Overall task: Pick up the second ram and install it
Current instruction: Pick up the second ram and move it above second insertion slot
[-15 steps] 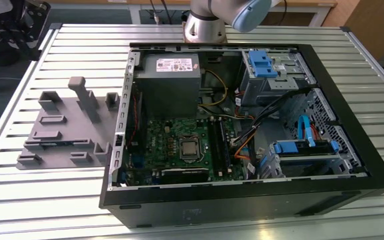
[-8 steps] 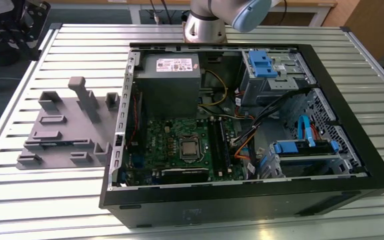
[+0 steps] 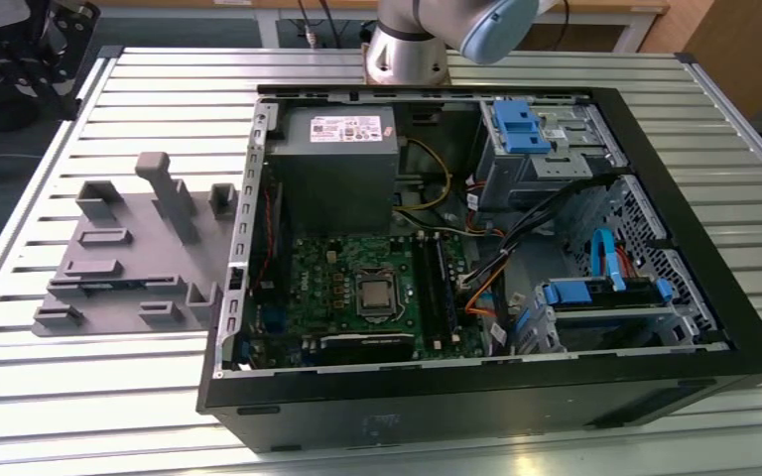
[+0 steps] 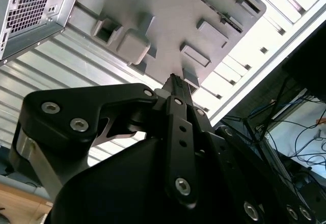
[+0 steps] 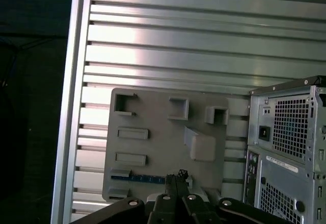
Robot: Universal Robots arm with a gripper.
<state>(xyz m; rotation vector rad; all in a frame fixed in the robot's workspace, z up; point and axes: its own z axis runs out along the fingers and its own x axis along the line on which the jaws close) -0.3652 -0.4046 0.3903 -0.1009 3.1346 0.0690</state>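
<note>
above the grey plastic fixture block (image 5: 163,132), black fingers (image 5: 170,191) hang clenched, empty; its slot seemingly props the blue-labelled memory stick (image 5: 145,178) for grasping.

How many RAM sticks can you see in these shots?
1. The second ram lies along one edge of the grey fixture block, its blue strip showing. Another stick may sit in the motherboard slots, but I cannot tell.
</note>
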